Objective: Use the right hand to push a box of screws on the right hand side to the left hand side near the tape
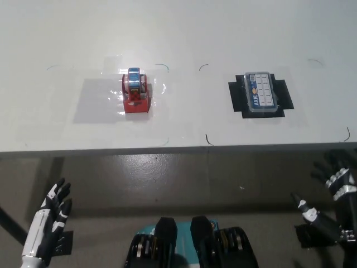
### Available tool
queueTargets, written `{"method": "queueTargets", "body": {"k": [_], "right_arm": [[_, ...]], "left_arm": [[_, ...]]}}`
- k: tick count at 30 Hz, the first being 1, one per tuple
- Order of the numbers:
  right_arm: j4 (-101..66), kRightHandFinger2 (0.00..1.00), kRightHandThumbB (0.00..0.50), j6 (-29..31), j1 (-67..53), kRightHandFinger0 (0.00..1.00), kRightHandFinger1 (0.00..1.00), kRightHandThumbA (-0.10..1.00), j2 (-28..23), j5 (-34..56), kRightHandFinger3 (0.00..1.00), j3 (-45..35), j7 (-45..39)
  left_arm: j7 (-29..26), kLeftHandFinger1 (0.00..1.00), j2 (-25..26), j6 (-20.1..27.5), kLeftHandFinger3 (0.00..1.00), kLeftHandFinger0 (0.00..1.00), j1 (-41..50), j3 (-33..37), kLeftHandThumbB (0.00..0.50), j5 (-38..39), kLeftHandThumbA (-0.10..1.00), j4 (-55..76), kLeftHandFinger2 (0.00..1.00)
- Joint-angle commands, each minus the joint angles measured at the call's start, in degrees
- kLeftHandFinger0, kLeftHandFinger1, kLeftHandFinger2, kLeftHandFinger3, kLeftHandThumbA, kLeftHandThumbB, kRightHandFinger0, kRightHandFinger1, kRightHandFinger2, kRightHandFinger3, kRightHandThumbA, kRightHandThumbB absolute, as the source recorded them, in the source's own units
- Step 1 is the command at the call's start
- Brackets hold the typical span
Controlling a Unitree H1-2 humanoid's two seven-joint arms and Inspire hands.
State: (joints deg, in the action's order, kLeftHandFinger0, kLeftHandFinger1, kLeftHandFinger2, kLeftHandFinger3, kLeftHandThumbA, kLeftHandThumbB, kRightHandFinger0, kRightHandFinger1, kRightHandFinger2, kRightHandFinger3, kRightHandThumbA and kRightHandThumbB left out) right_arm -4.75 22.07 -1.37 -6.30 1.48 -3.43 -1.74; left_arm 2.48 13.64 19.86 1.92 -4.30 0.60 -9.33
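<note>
A clear plastic box of screws (261, 93) with a blue label lies on a black mat on the right part of the white table (178, 44). The tape (136, 91), a blue roll in a red dispenser, stands on the left part of the table. My black right hand (333, 195) hangs at the lower right, below the table's front edge and well short of the box, fingers spread and holding nothing. My white left hand (49, 220) rests at the lower left, also below the table edge, fingers apart.
The table's front edge (178, 148) runs across the middle of the picture, with grey floor beneath. Thin corner marks outline rectangles around the tape and the box. Bare table lies between the two.
</note>
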Motion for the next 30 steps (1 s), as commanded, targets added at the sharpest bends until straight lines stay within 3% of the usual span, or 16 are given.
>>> {"method": "queueTargets", "body": {"k": [1, 3, 5, 7, 11, 15, 19, 22, 25, 29, 30], "right_arm": [[-10.4, 0.98, 0.160, 3.2, -0.1, 0.78, 0.87, 0.82, -0.4, 1.5, 1.00, -0.1, -0.4], [-13.2, 1.00, 0.181, 1.7, 0.1, 0.80, 0.90, 0.85, -0.1, 1.5, 1.00, -0.2, 0.0], [-15.4, 1.00, 0.173, 0.6, 0.8, 0.91, 0.98, 0.89, -0.8, 1.7, 1.00, -0.4, -0.3], [-16.2, 1.00, 0.191, -0.4, 2.6, 1.00, 1.00, 0.93, -1.4, 0.8, 1.00, -1.1, 0.0], [-16.0, 1.00, 0.230, -5.5, 7.6, 1.00, 1.00, 0.95, -2.0, 0.3, 1.00, -2.8, 1.1], [-11.1, 1.00, 0.186, -6.4, 14.2, 1.00, 1.00, 0.96, -5.8, 2.6, 1.00, -4.1, -0.5], [-5.6, 1.00, 0.255, -7.9, 20.5, 1.00, 1.00, 0.96, -7.6, 5.2, 1.00, -4.9, -0.8], [-0.8, 1.00, 0.247, -8.4, 25.6, 1.00, 1.00, 0.94, -8.7, 6.8, 1.00, -5.0, -1.4], [3.5, 1.00, 0.308, -10.3, 31.2, 1.00, 1.00, 0.99, -9.4, 6.6, 1.00, -4.8, -1.6], [10.5, 1.00, 0.301, -9.9, 36.9, 1.00, 1.00, 1.00, -10.6, 7.0, 1.00, -4.6, -2.9], [12.6, 1.00, 0.324, -10.9, 38.9, 1.00, 1.00, 1.00, -10.7, 7.2, 1.00, -4.5, -3.1]], "left_arm": [[0.3, 1.00, 0.8, 3.7, 1.00, 1.00, -0.5, -0.5, 0.126, -0.1, 0.86, 3.9, 1.00], [0.8, 1.00, 1.1, 3.8, 1.00, 1.00, -0.3, -0.5, 0.117, 0.3, 0.87, 4.9, 1.00], [1.0, 1.00, 1.2, 4.9, 1.00, 1.00, 0.0, -0.4, 0.108, 0.3, 0.88, 5.7, 1.00], [1.2, 1.00, 1.2, 6.0, 1.00, 1.00, 0.1, -0.3, 0.103, 0.1, 0.90, 6.4, 1.00], [1.2, 1.00, 1.1, 5.0, 1.00, 1.00, 0.5, -0.1, 0.104, -0.6, 0.94, 8.9, 1.00], [1.8, 1.00, 0.9, 4.6, 1.00, 1.00, 0.9, 0.4, 0.102, -0.1, 0.93, 10.9, 1.00], [2.1, 1.00, 0.7, 4.1, 1.00, 1.00, 1.4, 0.5, 0.106, 0.1, 0.92, 12.4, 1.00], [2.3, 1.00, 0.8, 4.1, 1.00, 1.00, 1.5, 0.6, 0.105, 0.1, 0.93, 13.3, 1.00], [2.4, 1.00, 0.5, 3.7, 1.00, 1.00, 1.6, 0.6, 0.116, 0.3, 0.93, 14.1, 1.00], [2.7, 1.00, 0.2, 3.3, 1.00, 1.00, 1.8, 0.9, 0.131, 0.4, 0.95, 14.9, 1.00], [3.0, 1.00, 0.2, 3.1, 1.00, 1.00, 2.0, 1.1, 0.137, 0.7, 0.97, 15.3, 1.00]]}}
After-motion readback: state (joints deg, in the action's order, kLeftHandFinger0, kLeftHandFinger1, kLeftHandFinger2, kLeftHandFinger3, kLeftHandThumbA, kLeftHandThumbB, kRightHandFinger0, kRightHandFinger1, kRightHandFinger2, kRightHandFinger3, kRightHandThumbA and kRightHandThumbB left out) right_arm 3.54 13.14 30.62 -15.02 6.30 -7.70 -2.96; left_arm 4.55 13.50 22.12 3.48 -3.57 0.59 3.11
